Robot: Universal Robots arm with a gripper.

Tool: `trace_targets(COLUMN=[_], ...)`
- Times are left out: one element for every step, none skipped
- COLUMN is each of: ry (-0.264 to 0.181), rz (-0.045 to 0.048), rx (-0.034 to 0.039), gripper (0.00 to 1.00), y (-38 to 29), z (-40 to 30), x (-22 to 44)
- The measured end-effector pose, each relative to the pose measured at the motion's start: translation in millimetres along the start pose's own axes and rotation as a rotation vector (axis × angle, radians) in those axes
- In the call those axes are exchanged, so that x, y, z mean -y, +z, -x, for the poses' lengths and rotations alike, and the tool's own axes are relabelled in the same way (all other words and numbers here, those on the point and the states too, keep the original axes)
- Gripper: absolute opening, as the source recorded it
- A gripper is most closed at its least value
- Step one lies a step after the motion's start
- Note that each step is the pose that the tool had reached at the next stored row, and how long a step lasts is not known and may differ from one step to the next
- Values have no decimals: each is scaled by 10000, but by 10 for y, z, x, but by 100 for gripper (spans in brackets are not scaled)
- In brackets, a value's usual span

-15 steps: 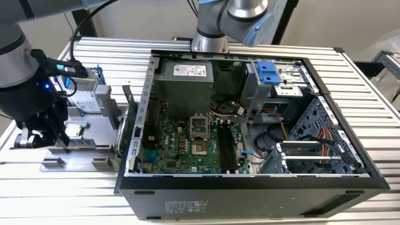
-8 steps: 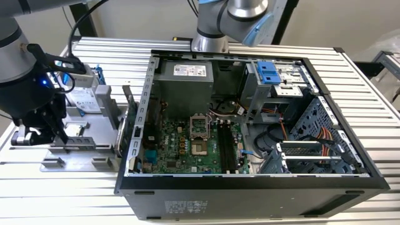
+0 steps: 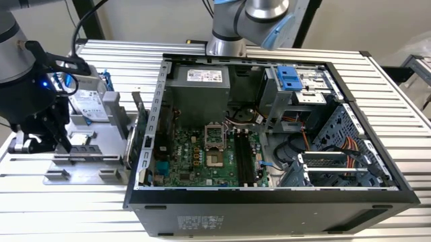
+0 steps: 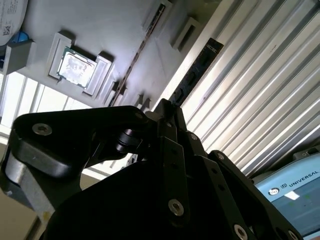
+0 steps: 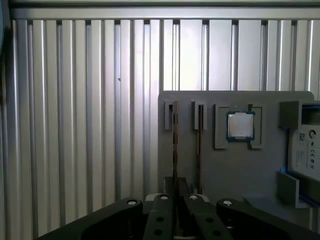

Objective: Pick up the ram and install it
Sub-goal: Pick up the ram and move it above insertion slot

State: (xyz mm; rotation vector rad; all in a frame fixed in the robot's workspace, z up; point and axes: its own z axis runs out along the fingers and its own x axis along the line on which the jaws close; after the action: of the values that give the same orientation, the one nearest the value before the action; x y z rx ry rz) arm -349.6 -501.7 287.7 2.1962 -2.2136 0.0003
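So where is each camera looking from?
Exterior view: high, off the arm, looking down on the open computer case and grey tray; the gripper shows.
First wrist view: on the arm, facing the tray past the gripper.
Second wrist view: on the arm, slanted across gripper and tray.
Both wrist views share the ram and processor.

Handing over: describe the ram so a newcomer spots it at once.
Find the grey parts tray on the exterior view's left of the open computer case. On it sits a square silver processor with two thin dark sticks on edge beside it. The ram is the outer one, shut in the claw; the second stick lies between it and the processor.
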Motion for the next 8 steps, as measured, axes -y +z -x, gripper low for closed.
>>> trace_targets(ry=[0, 0, 0, 0, -1, -1, -1, 0], rz=[-1, 0, -1, 0, 0, 0, -1, 0], rx=[1, 1, 3, 5, 8, 14, 21, 27], gripper=[0, 0, 0, 0, 0, 0, 0, 0], y=[-8, -17, -24, -31, -37, -43, -49, -56], z=[0, 0, 0, 0, -1, -1, -1, -1], x=[0, 0, 0, 0, -1, -1, -1, -1])
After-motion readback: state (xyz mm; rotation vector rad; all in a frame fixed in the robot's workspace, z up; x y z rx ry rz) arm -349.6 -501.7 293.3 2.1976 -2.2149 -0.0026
